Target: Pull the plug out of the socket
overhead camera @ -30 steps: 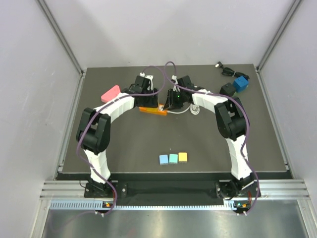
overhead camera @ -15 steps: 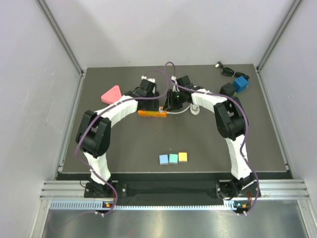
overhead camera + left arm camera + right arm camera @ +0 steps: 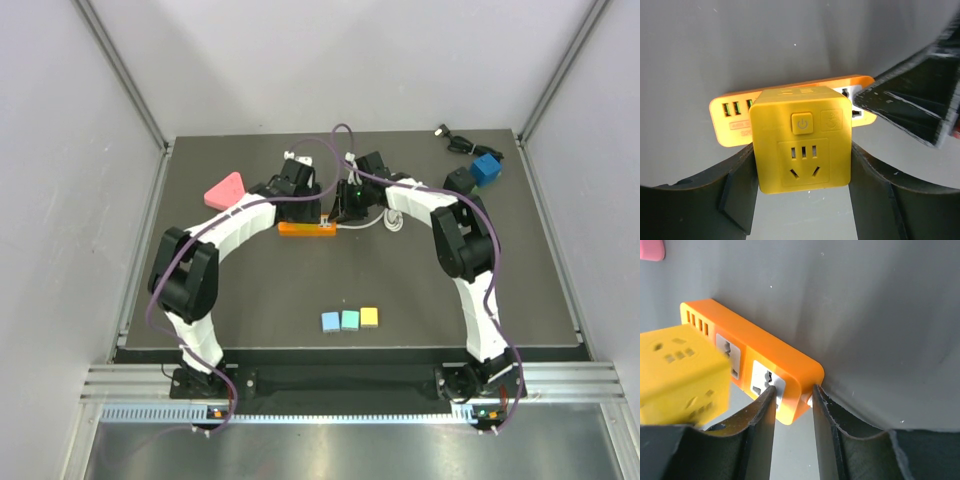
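An orange power strip (image 3: pixel 305 229) lies on the dark mat at mid-back. A yellow cube plug (image 3: pixel 801 140) is held in the air above it. My left gripper (image 3: pixel 801 167) is shut on the cube, one finger on each side. In the top view the left gripper (image 3: pixel 300 205) hides the cube. My right gripper (image 3: pixel 794 395) is shut on the strip's end (image 3: pixel 775 360), with the cube (image 3: pixel 682 372) blurred at the left. It also shows in the top view (image 3: pixel 345 212). The cube's pins are no longer in the socket.
A white cable (image 3: pixel 385 222) runs right from the strip. A pink triangle (image 3: pixel 224 189) lies at the back left. A blue block (image 3: pixel 488 167), a black block (image 3: pixel 459 180) and a black cable (image 3: pixel 447 133) sit at the back right. Three small coloured squares (image 3: pixel 350 319) lie near the front.
My left gripper has stayed shut on the cube. The strip has turned from slightly tilted to level. The right gripper has stayed on the strip's end.
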Available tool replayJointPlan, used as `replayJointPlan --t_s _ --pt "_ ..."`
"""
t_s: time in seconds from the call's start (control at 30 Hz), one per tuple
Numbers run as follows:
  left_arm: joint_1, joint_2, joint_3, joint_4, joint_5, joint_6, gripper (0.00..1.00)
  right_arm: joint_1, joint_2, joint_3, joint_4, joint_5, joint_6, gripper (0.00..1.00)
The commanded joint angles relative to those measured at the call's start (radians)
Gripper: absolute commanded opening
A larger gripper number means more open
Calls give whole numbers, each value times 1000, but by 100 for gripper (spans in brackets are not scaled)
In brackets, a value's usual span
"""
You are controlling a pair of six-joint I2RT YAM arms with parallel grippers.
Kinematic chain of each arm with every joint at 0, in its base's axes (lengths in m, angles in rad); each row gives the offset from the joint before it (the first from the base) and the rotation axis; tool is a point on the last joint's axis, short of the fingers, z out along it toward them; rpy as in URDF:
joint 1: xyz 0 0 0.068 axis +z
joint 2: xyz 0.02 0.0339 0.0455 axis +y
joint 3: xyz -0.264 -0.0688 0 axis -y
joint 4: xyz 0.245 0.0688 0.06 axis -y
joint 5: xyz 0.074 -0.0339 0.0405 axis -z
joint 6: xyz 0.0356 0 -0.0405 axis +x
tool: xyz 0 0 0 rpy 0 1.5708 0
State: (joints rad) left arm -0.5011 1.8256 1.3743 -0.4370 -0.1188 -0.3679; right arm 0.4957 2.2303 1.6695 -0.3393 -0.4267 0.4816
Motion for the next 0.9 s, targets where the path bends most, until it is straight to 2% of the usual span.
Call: replayJointPlan --t_s 0.0,0.33,0.5,0.63,0.7,0.87 --pt "-37 -132 52 63 22 23 0 38 94 -13 -72 72 -34 33" --pt "-28 -163 85 20 39 -14 0 41 91 -5 -79 71 -32 33" --pt "-19 -202 78 -150 54 24 0 41 78 6 -84 51 -43 35" --pt "-14 -329 -16 -256 68 40 0 40 66 9 -75 34 -58 39" --pt "-13 -386 -61 -276 117 35 0 40 57 12 -67 22 -64 41" --pt "-14 -518 -171 -385 344 -3 0 40 37 22 -38 -17 -74 46"
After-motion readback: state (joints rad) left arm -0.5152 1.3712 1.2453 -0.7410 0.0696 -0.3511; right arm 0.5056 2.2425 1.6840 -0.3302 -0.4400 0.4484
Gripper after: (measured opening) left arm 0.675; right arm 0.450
